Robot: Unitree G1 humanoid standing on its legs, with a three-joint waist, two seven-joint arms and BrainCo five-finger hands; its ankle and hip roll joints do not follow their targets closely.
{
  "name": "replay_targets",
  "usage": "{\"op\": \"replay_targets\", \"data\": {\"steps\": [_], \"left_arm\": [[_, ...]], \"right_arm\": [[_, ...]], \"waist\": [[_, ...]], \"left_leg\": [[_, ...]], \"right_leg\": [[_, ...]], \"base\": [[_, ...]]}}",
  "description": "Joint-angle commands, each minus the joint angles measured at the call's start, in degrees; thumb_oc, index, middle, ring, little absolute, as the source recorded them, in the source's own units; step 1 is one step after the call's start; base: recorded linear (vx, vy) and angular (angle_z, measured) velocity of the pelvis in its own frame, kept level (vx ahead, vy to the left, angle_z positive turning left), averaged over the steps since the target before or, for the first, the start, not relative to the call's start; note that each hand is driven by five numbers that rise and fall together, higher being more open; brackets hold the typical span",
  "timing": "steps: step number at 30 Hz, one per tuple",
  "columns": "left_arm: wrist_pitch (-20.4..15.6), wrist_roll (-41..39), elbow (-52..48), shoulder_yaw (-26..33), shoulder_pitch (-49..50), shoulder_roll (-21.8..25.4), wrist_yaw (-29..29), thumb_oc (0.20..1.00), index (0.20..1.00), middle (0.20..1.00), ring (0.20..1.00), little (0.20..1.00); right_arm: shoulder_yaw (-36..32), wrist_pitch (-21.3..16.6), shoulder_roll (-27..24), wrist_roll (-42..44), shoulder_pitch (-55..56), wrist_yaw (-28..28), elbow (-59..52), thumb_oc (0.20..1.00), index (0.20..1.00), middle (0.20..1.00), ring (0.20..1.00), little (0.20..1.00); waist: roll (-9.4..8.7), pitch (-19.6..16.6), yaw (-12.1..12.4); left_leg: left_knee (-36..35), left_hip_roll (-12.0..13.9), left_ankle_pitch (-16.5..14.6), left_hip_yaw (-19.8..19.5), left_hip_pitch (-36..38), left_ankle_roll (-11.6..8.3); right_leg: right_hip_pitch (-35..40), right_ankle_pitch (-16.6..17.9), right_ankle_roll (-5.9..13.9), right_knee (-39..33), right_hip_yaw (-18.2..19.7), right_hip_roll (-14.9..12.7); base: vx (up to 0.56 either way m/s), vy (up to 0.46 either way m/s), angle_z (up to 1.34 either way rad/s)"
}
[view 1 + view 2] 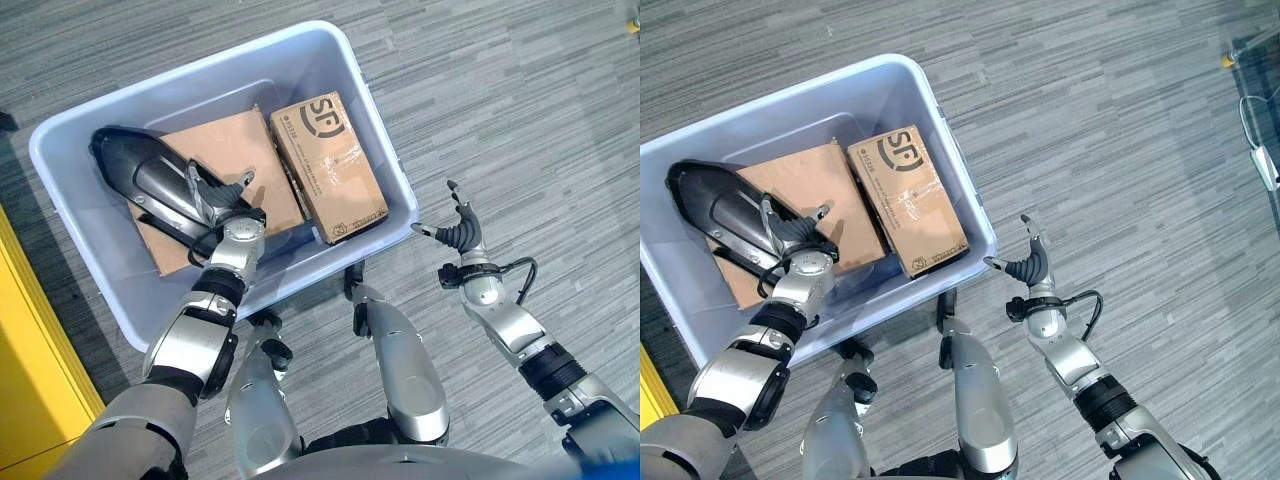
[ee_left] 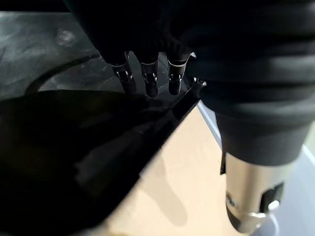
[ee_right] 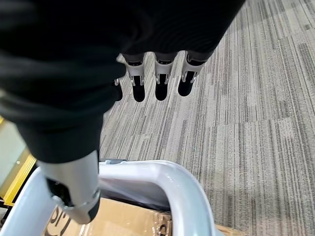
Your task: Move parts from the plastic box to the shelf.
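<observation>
Left hand (image 1: 225, 203) in plastic box (image 1: 390, 170), straight fingers on black part (image 1: 140, 175); cardboard boxes (image 1: 328, 165) alongside. Right hand (image 1: 462, 232) relaxed, empty, over carpet (image 1: 520, 110).

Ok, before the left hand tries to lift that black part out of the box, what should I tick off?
1. Left hand over the black part: ok.
2. Left fingers closed round it: not ok, straight, resting on top.
3. Part free of the cardboard boxes: ok, it lies on top of the flat one.
4. Right hand clear of the plastic box: ok, open, outside the rim.
5. Shelf within reach: cannot tell.
</observation>
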Motion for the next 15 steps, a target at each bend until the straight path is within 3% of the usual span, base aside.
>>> {"op": "replay_targets", "data": {"steps": [1,9,15], "left_arm": [[-0.7,2.6,1.0,-0.7,-1.0,1.9,-0.5,1.000,1.000,1.000,1.000,1.000],[-3.7,7.0,1.5,-3.3,-1.0,0.9,-4.9,1.000,1.000,1.000,1.000,1.000],[-5.3,14.5,-2.9,-8.9,1.7,-1.8,-7.4,1.000,1.000,1.000,1.000,1.000]], "right_arm": [[-2.9,-2.2,-3.0,1.4,1.3,-0.2,-3.8,1.000,1.000,1.000,1.000,1.000],[-2.3,-3.3,-2.0,1.5,0.3,0.0,-2.2,1.000,1.000,1.000,1.000,1.000],[-2.6,-3.5,-1.5,0.7,1.1,0.8,-2.4,1.000,1.000,1.000,1.000,1.000]], "waist": [[-2.80,-1.4,0.1],[-2.88,-1.4,0.0],[-2.44,-1.4,0.2]], "left_leg": [[9.1,6.5,-1.8,-4.1,-4.1,-7.44],[9.9,6.4,-2.1,-4.3,-6.2,-7.36],[9.7,5.9,-2.0,-4.2,-6.2,-7.13]], "right_leg": [[-2.1,-1.7,3.40,-0.3,-1.6,0.2],[-4.2,-1.5,3.42,0.6,-1.4,-0.1],[-4.4,-1.4,3.57,0.8,-1.3,-0.1]], "base": [[0.00,0.000,0.00],[0.00,0.000,0.00],[0.00,0.005,0.00]]}}
